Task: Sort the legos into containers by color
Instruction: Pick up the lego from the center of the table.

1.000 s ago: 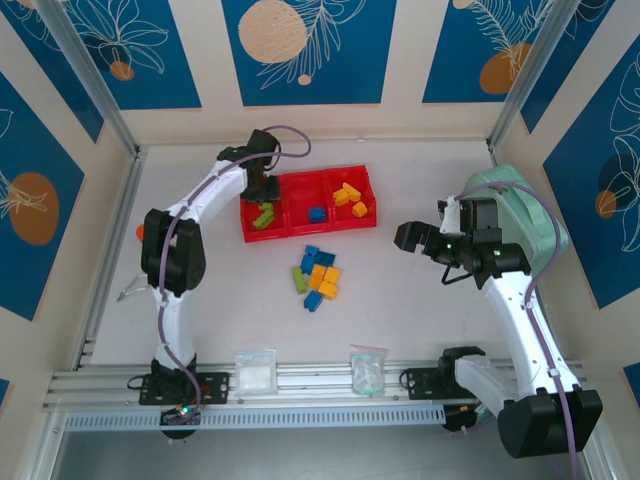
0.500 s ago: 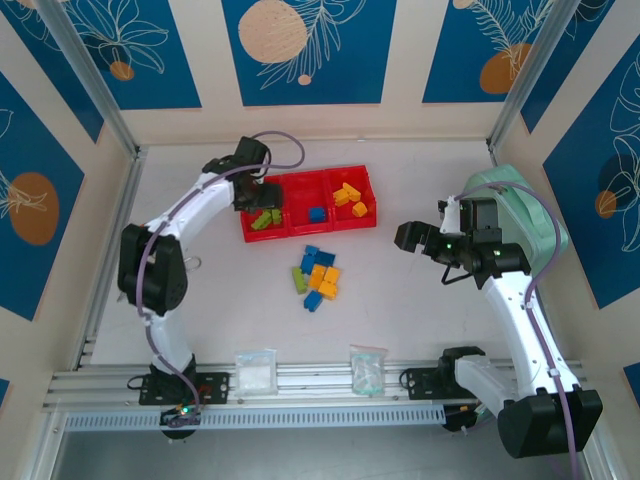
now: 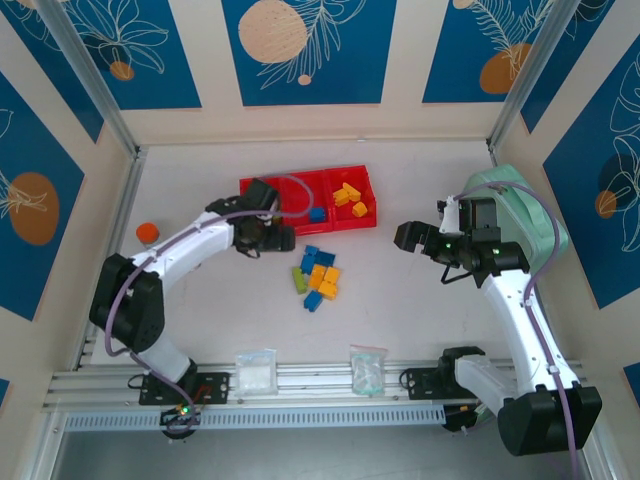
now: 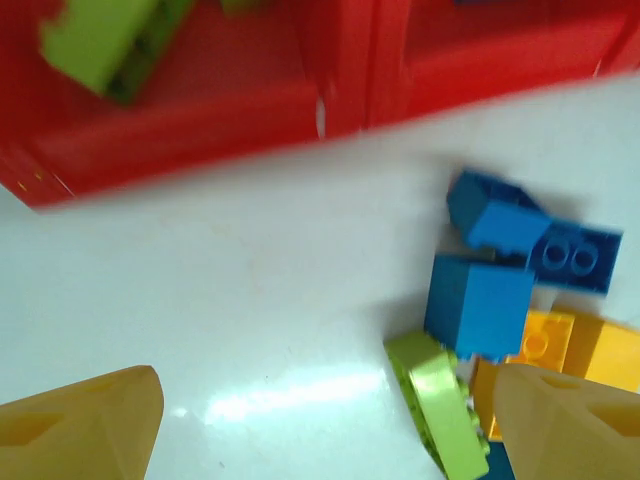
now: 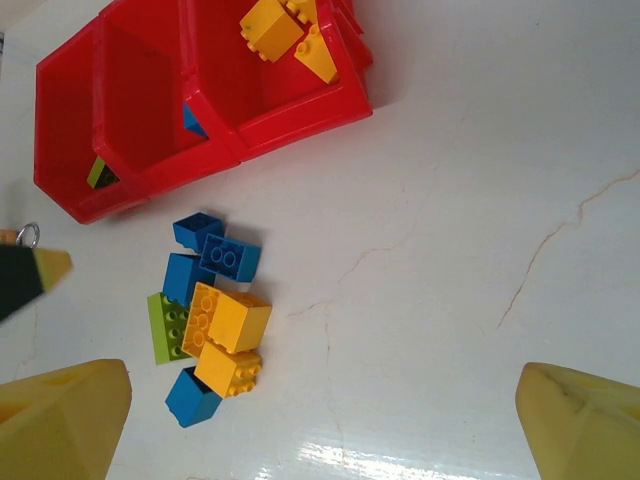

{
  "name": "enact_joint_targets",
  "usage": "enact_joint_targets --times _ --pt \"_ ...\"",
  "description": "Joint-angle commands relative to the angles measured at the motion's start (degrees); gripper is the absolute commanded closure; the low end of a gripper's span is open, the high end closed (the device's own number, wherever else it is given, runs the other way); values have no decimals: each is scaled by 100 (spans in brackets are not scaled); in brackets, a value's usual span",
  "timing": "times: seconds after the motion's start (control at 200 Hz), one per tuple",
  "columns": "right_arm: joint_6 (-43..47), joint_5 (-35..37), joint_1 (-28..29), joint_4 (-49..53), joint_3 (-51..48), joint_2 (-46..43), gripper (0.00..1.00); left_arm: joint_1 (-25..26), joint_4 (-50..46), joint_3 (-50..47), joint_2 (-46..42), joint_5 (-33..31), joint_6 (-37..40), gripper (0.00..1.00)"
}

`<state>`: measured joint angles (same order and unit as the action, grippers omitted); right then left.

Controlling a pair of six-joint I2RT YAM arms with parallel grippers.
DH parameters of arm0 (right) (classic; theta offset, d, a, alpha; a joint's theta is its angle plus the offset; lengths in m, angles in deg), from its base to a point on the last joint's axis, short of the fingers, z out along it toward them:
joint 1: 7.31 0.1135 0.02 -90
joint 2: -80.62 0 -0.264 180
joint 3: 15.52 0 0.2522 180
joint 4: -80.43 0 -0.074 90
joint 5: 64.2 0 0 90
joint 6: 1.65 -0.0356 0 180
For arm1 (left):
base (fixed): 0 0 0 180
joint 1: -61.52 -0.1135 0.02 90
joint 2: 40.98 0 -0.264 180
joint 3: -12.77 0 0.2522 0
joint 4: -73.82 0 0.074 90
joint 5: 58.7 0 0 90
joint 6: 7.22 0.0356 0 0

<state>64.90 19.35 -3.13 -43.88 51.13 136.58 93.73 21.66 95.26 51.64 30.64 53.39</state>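
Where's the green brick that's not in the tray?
In the top view, the green brick lies on the left edge of the loose pile, against an orange brick, just in front of the red tray.

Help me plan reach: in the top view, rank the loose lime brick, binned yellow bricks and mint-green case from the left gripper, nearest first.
1. Loose lime green plastic brick, beside left gripper.
2. Yellow plastic bricks, right red bin.
3. Mint-green rounded case, far right.
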Motion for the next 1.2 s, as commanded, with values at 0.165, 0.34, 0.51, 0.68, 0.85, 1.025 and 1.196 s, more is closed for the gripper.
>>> enact_joint_targets --times 0.165,0.34,0.51,0.68,0.85,1.025,1.196 --pt "-6 -76 56 68 -48 15 1 737 151 -343 449 -1 -635 18" --pt "-7 -62 54 70 -76 -7 1 958 209 -307 707 57 -724 23" --pt "-7 -75 56 52 -76 9 1 1020 100 -238 954 33 -744 32" --pt "-11 -66 56 61 -76 7 1 1025 73 -239 1095 -68 -773 38" --pt "-7 -66 52 62 -76 -2 1 1017 -10 -243 1249 -257 -729 41" --pt "-11 -66 55 59 -85 5 1 968 4 -290 1363 -285 -699 46" --pt "-7 -62 56 60 -85 -6 1 929 51 -308 1386 -260 -666 61"
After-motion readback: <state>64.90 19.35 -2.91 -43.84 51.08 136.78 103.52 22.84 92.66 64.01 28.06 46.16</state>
